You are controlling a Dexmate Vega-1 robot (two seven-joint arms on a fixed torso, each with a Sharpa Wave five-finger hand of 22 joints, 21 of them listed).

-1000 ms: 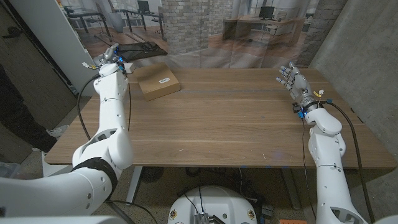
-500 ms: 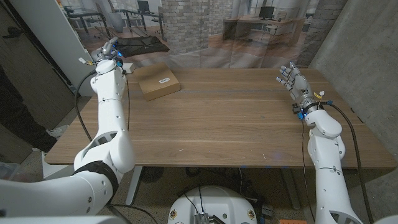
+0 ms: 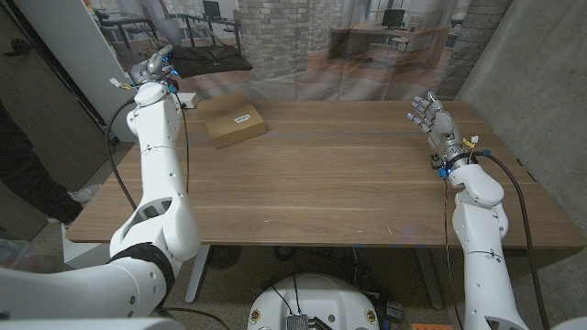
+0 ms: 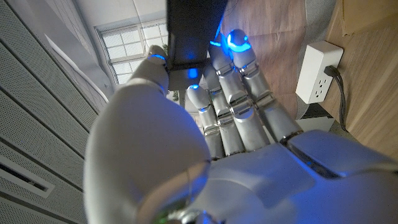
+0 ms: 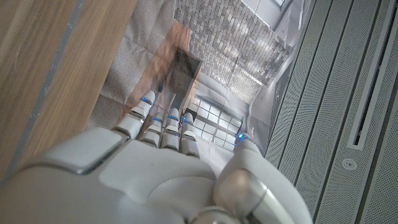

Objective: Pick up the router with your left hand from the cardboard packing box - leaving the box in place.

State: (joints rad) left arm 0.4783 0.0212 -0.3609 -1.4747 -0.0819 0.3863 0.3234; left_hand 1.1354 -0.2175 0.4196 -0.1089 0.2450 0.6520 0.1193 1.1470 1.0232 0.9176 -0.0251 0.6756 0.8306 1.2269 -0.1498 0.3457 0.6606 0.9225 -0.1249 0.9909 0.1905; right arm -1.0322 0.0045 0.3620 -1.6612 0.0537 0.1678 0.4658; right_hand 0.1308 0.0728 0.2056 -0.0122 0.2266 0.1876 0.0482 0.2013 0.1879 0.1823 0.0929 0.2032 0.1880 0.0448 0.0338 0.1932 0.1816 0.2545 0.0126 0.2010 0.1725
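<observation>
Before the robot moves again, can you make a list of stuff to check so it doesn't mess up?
1. Left hand holds the router: ok, fingers wrap a dark slab.
2. Grip firm enough: cannot tell.
3. Cardboard box on the table, nothing gripping it: ok.
4. Router lifted off the box: ok, hand is raised beyond the far left corner.
5. Right hand out of the way: ok, open at the far right.

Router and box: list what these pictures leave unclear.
- Router: left wrist view, a dark slab, cut by the edge and half hidden by the left hand.
- Head view: left hand too small to judge its grip.
- Box: closed side faces the camera, contents unseen.
</observation>
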